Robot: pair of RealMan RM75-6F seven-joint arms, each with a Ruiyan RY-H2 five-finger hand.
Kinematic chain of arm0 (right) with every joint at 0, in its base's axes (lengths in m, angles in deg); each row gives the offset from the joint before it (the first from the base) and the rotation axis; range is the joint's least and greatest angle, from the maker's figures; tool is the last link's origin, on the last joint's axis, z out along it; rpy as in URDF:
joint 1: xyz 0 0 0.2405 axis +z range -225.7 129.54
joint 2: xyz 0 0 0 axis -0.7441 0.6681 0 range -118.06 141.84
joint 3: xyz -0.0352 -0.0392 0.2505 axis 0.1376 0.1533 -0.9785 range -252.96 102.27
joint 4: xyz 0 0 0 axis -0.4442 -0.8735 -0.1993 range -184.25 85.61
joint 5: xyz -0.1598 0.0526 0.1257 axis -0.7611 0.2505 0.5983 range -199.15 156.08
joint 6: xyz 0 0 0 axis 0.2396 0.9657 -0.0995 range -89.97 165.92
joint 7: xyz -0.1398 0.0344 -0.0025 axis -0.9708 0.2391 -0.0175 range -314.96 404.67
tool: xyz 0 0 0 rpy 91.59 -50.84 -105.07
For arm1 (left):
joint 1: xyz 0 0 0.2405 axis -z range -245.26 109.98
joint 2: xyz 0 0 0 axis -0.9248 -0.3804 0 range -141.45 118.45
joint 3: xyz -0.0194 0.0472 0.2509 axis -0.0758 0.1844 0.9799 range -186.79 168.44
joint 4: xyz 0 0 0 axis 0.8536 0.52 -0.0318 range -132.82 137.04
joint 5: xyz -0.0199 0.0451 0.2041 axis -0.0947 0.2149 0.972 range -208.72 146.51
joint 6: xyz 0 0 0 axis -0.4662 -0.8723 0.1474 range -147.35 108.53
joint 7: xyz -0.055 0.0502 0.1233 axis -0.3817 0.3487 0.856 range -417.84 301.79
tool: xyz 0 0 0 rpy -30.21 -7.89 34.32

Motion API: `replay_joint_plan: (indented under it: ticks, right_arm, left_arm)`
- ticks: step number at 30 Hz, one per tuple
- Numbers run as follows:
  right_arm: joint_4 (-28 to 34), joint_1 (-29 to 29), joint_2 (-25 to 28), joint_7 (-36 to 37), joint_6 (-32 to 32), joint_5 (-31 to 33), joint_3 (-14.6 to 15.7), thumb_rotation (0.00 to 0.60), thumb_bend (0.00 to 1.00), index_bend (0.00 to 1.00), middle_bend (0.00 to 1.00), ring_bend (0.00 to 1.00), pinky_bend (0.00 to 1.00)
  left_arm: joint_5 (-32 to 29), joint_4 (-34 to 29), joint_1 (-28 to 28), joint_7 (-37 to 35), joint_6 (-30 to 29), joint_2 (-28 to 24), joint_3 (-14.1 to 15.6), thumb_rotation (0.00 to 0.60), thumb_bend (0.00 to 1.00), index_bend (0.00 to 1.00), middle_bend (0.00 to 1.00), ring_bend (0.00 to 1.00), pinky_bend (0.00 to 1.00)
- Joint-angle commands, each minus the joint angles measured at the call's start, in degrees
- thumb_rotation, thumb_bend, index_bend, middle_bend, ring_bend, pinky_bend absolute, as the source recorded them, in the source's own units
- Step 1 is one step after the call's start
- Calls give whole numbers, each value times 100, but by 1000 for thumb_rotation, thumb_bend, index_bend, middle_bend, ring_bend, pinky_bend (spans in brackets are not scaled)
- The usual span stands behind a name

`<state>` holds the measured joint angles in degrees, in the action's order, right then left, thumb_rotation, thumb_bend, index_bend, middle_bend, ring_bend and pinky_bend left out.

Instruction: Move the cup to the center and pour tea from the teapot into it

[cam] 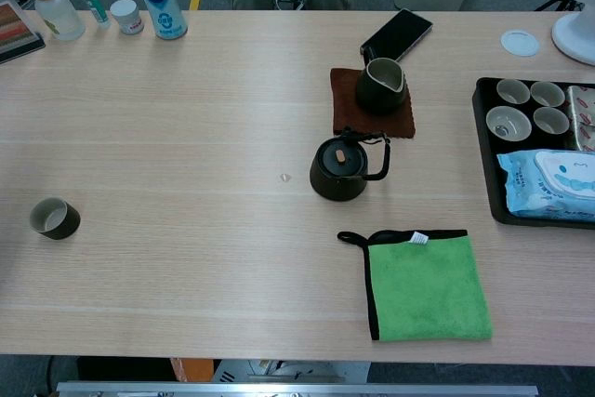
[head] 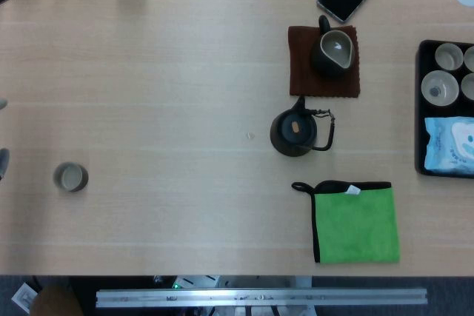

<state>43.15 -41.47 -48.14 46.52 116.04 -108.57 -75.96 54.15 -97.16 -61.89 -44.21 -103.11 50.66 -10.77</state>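
Still apart — cup (cam: 54,218), teapot (cam: 340,169).

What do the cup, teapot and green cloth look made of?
Cup: likely glazed ceramic, dark olive outside, pale inside.
Teapot: dark, matte, probably clay or cast iron; thin wire-like handle, small tan knob on the lid. Can't tell which.
Green cloth: soft fabric, likely microfiber; fuzzy surface, black stitched edging, hanging loop, white tag.
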Motion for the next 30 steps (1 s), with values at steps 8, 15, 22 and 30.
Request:
replay_joint_plan:
  ticks: [8,15,22,30]
  right_arm:
    - [-3,-46,-12,40,86,-71,43,600,9,177,232,40,0]
    - [-25,-76,5,106,146,-106,57,600,9,177,232,40,0]
    - [17,32,50,72,85,-166,2,600,8,176,232,40,0]
    - [259,489,152,-119,-438,-317,-80,600,4,177,231,50,0]
  left_arm:
    - [77,-31,-44,-93,-78,-59,37,600,342,210,193,102,27]
    - [106,-50,-58,-176,-85,-101,55,600,342,210,193,102,27]
    - [126,-69,13,-196,16,-144,44,600,342,210,193,102,27]
    - [113,-114,47,-182,32,-182,14,600,342,210,194,104,27]
